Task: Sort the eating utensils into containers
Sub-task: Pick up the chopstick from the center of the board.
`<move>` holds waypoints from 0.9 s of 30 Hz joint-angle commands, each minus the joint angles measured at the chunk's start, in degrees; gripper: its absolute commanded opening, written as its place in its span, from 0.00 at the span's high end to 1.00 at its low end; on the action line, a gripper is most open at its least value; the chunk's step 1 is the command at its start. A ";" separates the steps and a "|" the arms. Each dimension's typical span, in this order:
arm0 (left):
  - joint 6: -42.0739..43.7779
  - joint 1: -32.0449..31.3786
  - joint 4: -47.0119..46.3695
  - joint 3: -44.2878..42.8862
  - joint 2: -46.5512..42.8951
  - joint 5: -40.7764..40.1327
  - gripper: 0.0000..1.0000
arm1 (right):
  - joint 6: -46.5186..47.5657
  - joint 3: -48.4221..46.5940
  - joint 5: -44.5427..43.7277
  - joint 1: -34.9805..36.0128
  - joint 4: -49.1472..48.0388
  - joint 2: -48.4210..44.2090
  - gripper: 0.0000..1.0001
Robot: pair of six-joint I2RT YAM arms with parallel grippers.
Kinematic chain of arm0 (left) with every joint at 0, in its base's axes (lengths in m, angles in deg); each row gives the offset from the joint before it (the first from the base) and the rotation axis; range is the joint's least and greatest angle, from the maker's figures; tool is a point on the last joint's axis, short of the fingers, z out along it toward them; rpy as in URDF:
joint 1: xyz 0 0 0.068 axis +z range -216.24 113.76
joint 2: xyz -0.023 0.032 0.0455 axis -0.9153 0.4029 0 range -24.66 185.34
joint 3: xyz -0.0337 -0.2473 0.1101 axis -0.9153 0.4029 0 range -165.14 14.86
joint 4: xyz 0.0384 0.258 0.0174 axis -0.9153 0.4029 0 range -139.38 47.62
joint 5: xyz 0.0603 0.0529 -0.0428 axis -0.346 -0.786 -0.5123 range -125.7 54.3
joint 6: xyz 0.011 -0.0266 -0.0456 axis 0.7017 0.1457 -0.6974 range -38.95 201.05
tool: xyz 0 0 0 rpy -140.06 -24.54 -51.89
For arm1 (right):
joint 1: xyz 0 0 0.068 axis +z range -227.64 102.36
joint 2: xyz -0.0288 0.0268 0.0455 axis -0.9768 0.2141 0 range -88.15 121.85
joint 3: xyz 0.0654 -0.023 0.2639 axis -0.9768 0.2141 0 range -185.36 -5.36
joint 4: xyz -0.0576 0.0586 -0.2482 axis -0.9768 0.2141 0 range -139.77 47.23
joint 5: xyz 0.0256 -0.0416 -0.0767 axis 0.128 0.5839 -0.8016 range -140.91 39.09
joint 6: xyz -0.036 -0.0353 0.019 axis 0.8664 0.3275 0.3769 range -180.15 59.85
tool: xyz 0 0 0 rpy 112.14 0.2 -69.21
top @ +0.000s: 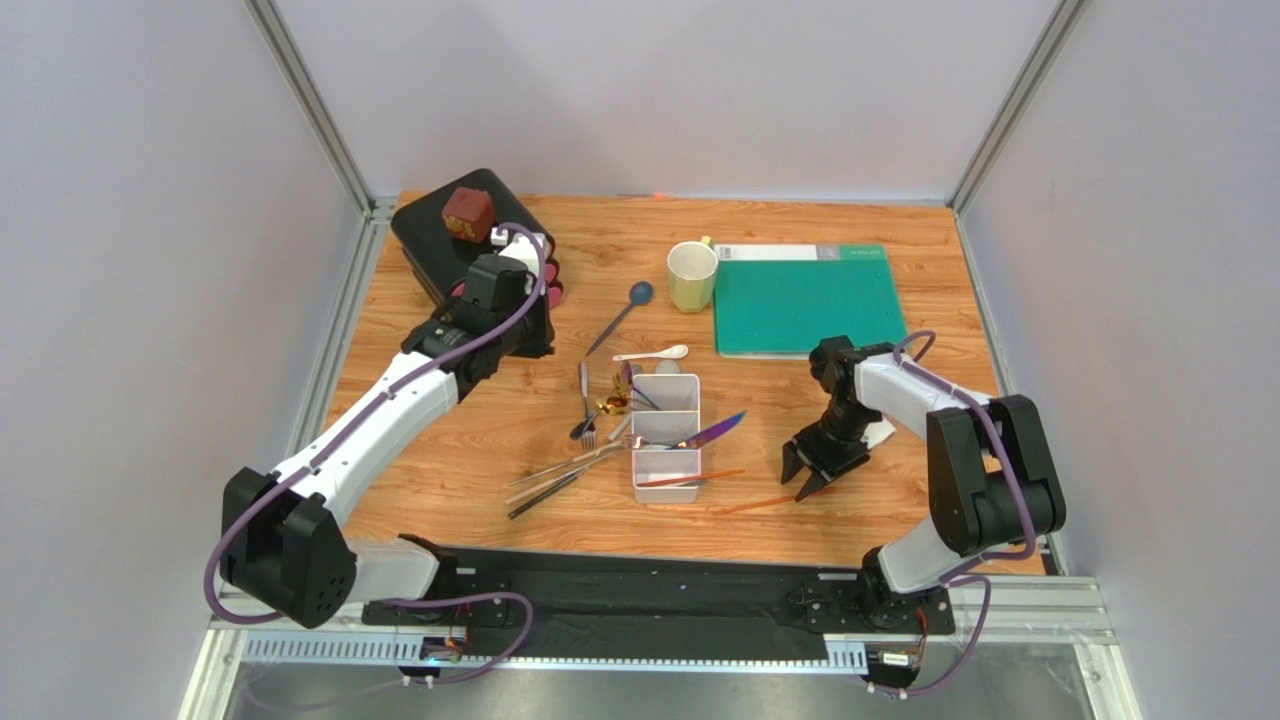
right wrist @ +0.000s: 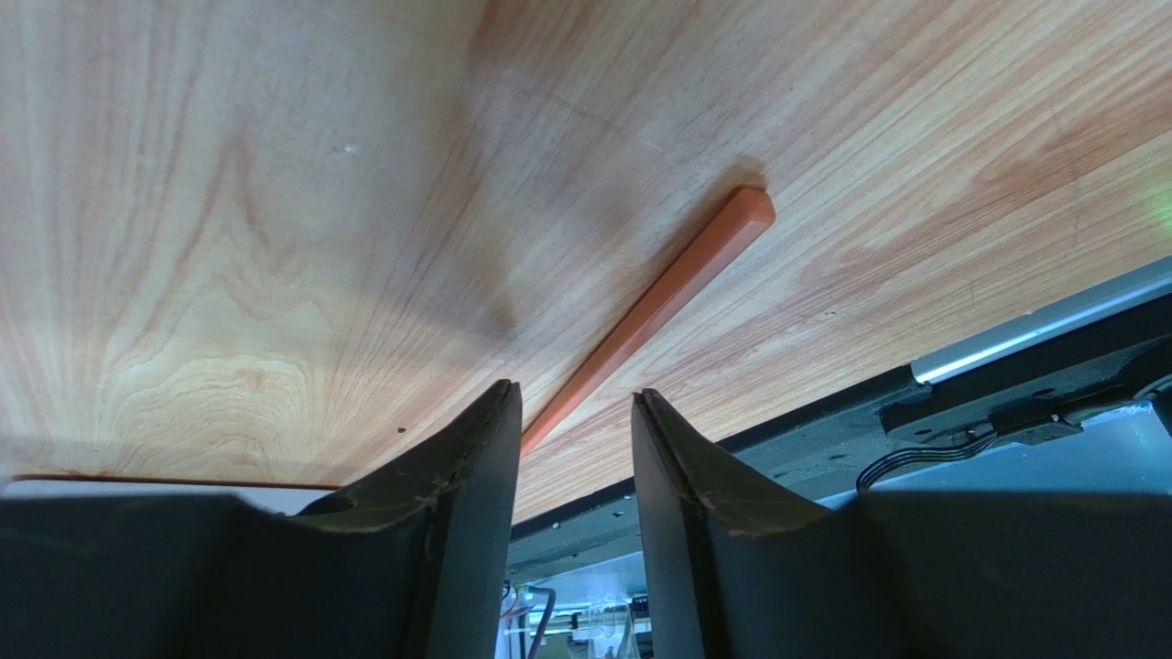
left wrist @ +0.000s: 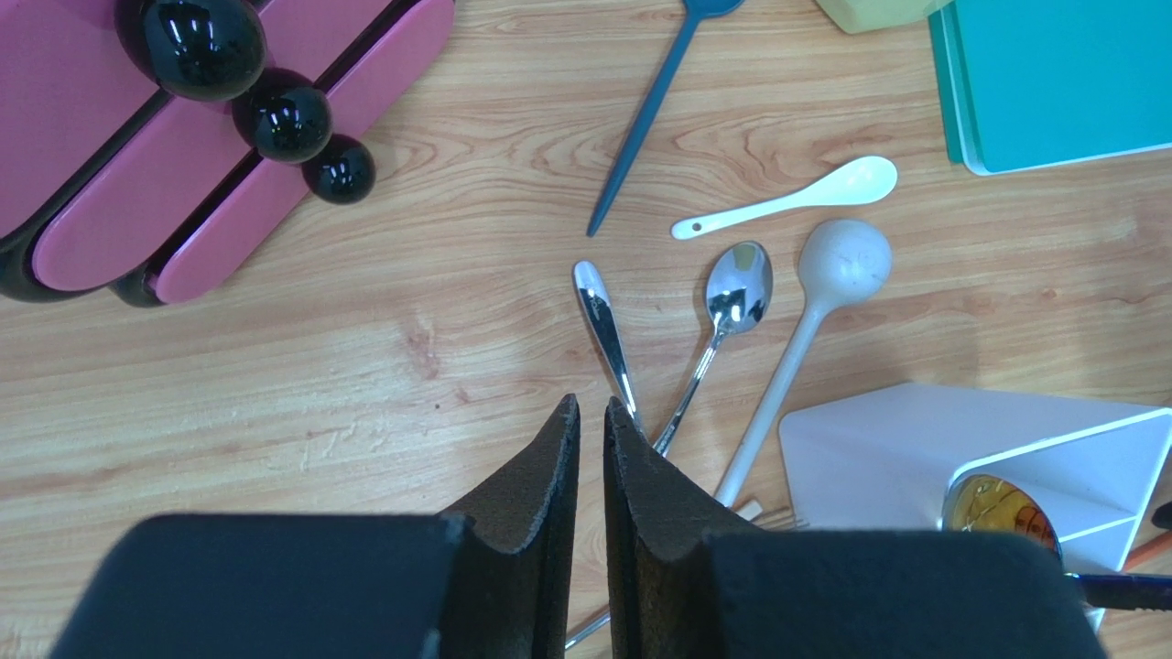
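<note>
The white tray (top: 667, 395) stands mid-table with a purple knife (top: 718, 429) lying across it and a gold piece (left wrist: 997, 508) inside. A blue spoon (top: 621, 318), a white spoon (top: 654, 354) and silver cutlery (top: 564, 473) lie around it. My right gripper (top: 804, 483) is open and low over an orange chopstick (right wrist: 660, 295), which runs in beside the left finger. My left gripper (left wrist: 592, 402) hovers near the pink drawers. Its jaws are nearly together and empty, pointing at two silver spoons (left wrist: 601, 323).
A black box with pink drawers (top: 466, 248) carries a brown cube (top: 467, 215) at the back left. A pale cup (top: 691, 275) and a green mat (top: 809, 300) sit at the back. The table's near edge and a black rail (right wrist: 963, 398) lie just beyond the right gripper.
</note>
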 commanded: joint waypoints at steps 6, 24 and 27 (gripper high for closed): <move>1.32 0.49 -1.44 -0.35 -0.98 -0.12 0.83 | -1.77 2.13 -0.64 0.73 -0.07 -0.83 0.62; 2.11 0.58 -0.65 0.35 -1.77 0.76 0.84 | -3.00 5.39 -3.98 2.14 -4.20 3.91 0.93; 1.93 0.58 -0.65 0.70 -1.68 1.02 0.84 | -2.56 4.77 -4.24 2.23 -4.73 3.74 1.00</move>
